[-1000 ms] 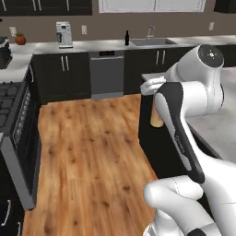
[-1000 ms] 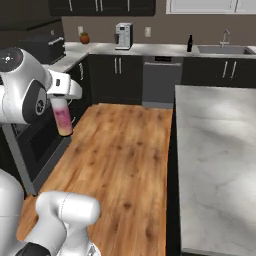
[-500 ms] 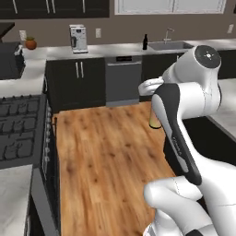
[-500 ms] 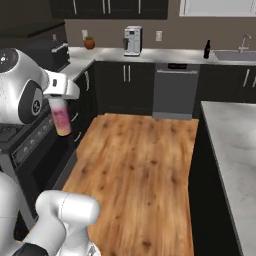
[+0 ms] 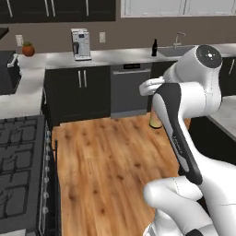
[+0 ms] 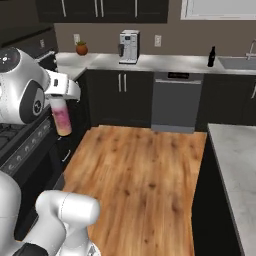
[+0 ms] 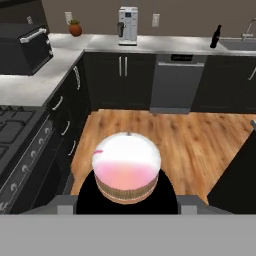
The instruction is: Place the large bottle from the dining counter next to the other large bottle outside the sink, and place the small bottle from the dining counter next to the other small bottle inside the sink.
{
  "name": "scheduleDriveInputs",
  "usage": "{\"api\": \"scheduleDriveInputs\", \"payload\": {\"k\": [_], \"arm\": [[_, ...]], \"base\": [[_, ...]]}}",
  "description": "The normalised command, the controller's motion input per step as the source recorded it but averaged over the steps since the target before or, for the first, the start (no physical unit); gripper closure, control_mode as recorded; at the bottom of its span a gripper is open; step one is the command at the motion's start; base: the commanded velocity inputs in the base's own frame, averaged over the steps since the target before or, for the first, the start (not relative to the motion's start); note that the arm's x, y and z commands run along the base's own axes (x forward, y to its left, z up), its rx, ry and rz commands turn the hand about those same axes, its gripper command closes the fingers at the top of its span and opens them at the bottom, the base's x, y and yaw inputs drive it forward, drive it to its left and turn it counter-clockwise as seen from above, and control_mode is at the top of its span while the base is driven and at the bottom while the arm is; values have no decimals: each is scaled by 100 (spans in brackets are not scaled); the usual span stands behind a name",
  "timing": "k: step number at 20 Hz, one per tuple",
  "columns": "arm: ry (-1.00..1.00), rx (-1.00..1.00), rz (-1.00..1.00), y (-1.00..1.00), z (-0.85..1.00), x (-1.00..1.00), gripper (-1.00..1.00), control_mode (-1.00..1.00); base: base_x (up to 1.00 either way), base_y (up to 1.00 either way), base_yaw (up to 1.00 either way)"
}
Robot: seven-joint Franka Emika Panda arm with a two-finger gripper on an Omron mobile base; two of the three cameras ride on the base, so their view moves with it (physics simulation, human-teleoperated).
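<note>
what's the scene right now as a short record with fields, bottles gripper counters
gripper: closed on the pink-yellow bottle, held upright above the wood floor
black bottle: on the back counter, left of the sink
coffee machine: on the back counter
plant pot: at the counter's left end
stove: on the robot's left
marble counter: on the robot's right
dishwasher: under the back counter

Setting: a rendered home kitchen. Evidence: dark lower cabinets (image 6: 122,97) under a pale grey worktop (image 6: 150,62), a steel-fronted dishwasher (image 6: 172,102), a black gas stove (image 5: 20,177), a silver coffee machine (image 6: 129,46), a sink with tap (image 6: 242,61). Warm plank wood floor (image 6: 135,170) between the units.
</note>
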Motion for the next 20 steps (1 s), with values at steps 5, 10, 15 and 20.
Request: {"api": "scheduleDriveInputs", "payload": {"k": [5, 10, 15, 20], "arm": [[0, 0, 0, 0, 0, 0, 100, 100], [0, 0, 0, 0, 0, 0, 100, 100], [0, 0, 0, 0, 0, 0, 100, 100], [0, 0, 0, 0, 0, 0, 100, 100]], "base": [[99, -24, -4], [87, -21, -7], [47, -19, -14], [14, -16, -20]]}}
